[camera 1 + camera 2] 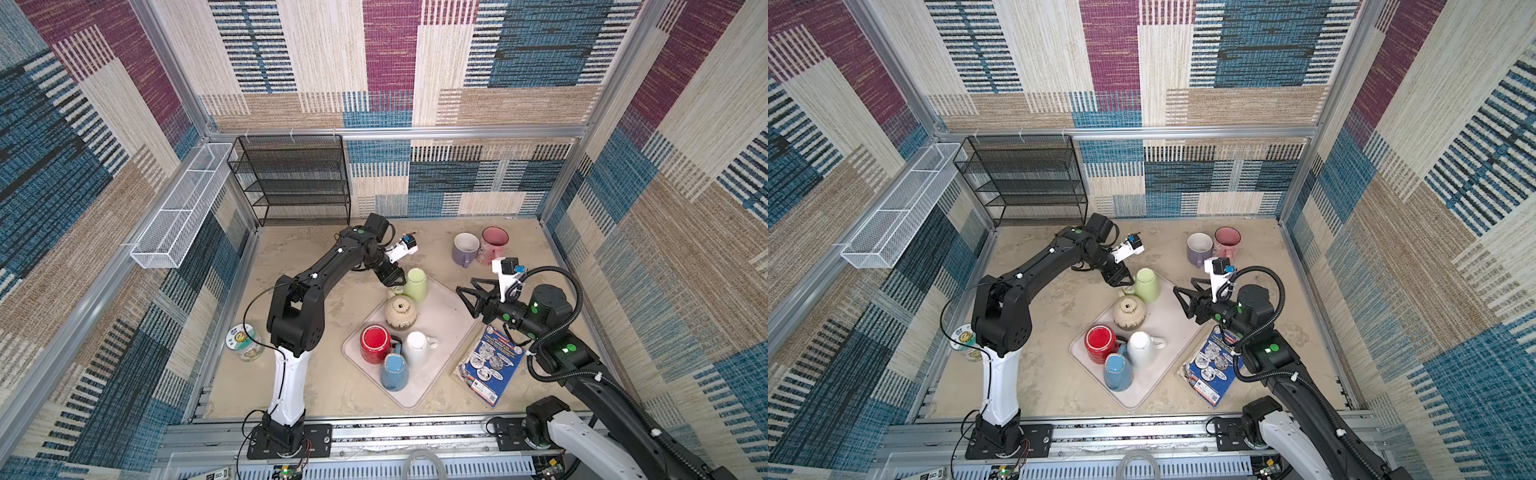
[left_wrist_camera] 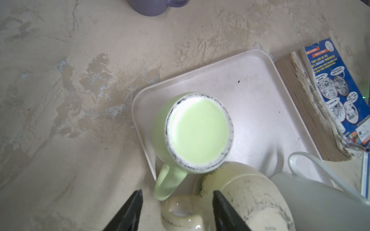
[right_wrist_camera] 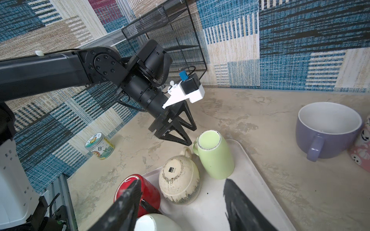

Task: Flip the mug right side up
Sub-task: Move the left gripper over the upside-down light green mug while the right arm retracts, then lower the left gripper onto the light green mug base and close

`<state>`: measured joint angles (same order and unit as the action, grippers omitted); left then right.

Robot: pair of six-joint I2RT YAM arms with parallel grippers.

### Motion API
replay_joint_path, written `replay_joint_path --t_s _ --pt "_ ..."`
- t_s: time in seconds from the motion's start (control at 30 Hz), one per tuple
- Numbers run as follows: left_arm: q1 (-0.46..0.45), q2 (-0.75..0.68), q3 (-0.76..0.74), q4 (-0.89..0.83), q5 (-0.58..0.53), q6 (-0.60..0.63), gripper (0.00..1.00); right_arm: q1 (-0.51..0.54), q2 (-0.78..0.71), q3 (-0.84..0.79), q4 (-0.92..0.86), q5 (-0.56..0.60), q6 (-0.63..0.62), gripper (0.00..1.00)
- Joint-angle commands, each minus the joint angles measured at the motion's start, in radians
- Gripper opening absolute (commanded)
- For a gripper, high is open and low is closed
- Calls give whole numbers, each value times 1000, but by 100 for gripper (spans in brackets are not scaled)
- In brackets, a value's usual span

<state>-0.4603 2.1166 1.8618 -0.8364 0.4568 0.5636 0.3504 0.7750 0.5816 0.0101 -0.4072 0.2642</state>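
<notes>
green mug (image 1: 417,284) stands rim-down in the tray's (image 1: 449,316) far corner, handle toward the left fingers (image 2: 130,212), which sit apart just beside it, likely to pinch it. right fingers (image 3: 240,204) hang apart and empty, well clear of it.

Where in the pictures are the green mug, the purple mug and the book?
green mug (image 2: 198,132), left wrist view, on its upturned base.
purple mug (image 3: 340,146), right wrist view, on its outer wall.
book (image 1: 492,361), in a top view, on its blue cover.
</notes>
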Motion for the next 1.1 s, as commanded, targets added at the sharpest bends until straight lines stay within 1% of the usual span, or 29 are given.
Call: replay_joint_path --t_s 0.0,0.37,0.47,0.67,0.83,0.97,1.07 --pt "-9 12 10 -17 42 43 61 2 2 -6 44 48 5 68" --pt "-44 58 29 -16 -5 52 60 1 13 -6 52 56 2 67" --pt "-56 62 24 -9 -29 47 56 2 8 -8 50 60 2 67" --pt "-85 37 -16 35 -84 14 42 1 7 -11 53 61 3 67" --pt "-117 22 -46 54 -113 2 29 2 -2 -12 56 71 5 68" --pt "-139 21 -56 60 -132 -2 27 1 -9 -14 51 72 5 67" --pt "-148 34 -49 60 -159 -11 28 1 -21 -16 47 77 6 67"
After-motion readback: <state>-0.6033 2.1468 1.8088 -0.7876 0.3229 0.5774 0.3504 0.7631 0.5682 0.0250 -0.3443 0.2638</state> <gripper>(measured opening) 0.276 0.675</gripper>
